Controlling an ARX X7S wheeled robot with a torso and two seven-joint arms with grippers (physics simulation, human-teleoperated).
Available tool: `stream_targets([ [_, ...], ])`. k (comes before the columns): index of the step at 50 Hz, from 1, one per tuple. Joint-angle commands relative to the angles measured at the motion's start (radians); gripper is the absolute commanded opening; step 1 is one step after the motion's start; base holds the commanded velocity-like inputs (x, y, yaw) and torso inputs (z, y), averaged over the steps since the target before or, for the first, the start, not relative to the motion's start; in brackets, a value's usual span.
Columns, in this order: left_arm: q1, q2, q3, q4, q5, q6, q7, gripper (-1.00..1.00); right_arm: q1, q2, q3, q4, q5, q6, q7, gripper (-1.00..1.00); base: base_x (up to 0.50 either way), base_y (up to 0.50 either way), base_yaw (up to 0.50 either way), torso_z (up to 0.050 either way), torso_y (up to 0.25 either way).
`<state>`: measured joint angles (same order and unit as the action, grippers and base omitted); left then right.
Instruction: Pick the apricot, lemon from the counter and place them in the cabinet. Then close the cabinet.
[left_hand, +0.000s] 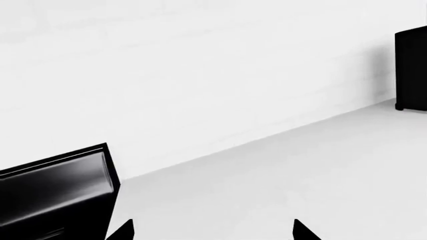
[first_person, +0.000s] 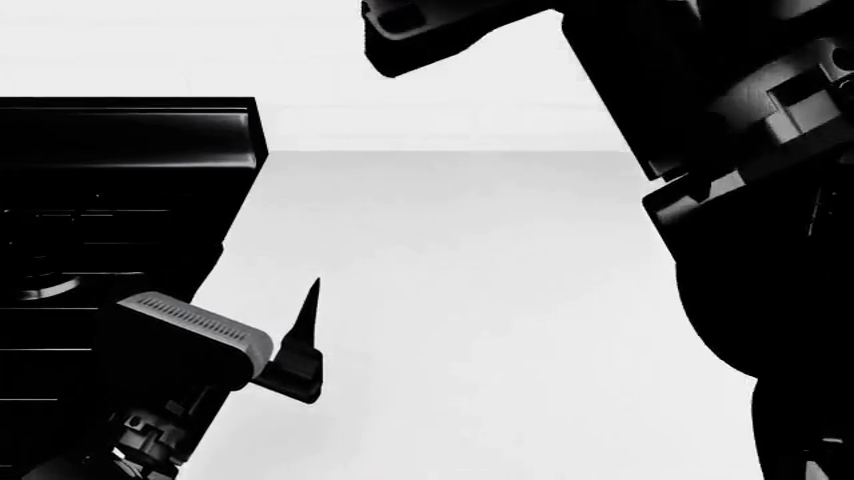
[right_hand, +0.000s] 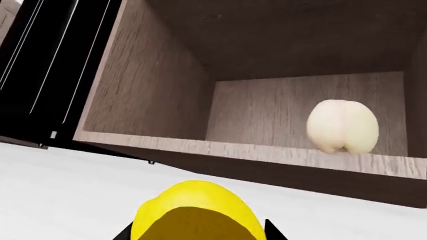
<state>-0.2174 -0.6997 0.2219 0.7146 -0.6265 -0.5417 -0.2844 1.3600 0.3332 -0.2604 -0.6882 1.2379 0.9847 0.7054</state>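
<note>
Holding the lemon (right_hand: 193, 212) between its two dark fingertips, the right gripper (right_hand: 199, 231) sits nearest the right wrist camera; the bright yellow fruit fills the space between the tips, one black tip showing at each side of it

Item: white surface beneath the lemon, pale and plain, running up to the cabinet front

Item: cabinet (right_hand: 143, 95), open, grey-brown wood grain inside, its front lip just beyond the lemon; black panels stand at one side of the box

Item: apricot (right_hand: 343, 126), pale cream, round, shallow crease visible, resting inside the cabinet on its floor at the front edge, well apart from the lemon

Item: left gripper (first_person: 304, 335), low in the head view over the counter (first_person: 467, 300), carrying nothing; in the left wrist view two black fingertips (left_hand: 123, 231) stand apart with bare white counter between them, so the claw is spread wide

Item: stove top (first_person: 107, 220), black, at the left of the head view, its raised back edge beside the counter

Item: right arm (first_person: 721, 150), dark, raised high across the upper right of the head view

Item: white wall behind the counter; a black object (left_hand: 410, 70) stands at the counter's far end in the left wrist view
</note>
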Motion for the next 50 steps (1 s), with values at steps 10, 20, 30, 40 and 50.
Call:
stream_targets([
  [10,-0.005,-0.005,-0.002,0.009,-0.009,-0.006,-0.008,1.0,0.187,-0.029,-0.103,0.208,-0.195,-0.007,-0.097,-1.0,0.0,0.0,0.0,0.0,0.0],
  [20,-0.01,-0.006,-0.001,0.013,-0.013,-0.012,-0.012,1.0,0.187,-0.022,-0.119,0.206,-0.206,-0.008,-0.099,-1.0,0.0,0.0,0.0,0.0,0.0],
  [30,-0.026,-0.002,0.009,0.029,-0.017,-0.026,-0.02,1.0,0.285,-0.055,-0.185,0.393,-0.329,-0.098,-0.225,-1.0,0.0,0.0,0.0,0.0,0.0],
  [40,-0.029,0.0,0.014,0.029,-0.017,-0.026,-0.021,1.0,0.329,-0.085,-0.222,0.53,-0.401,-0.174,-0.299,-1.0,0.0,0.0,0.0,0.0,0.0],
  [50,-0.04,0.0,0.019,0.034,-0.022,-0.036,-0.025,1.0,0.394,-0.133,-0.261,0.675,-0.466,-0.246,-0.361,-1.0,0.0,0.0,0.0,0.0,-0.001],
])
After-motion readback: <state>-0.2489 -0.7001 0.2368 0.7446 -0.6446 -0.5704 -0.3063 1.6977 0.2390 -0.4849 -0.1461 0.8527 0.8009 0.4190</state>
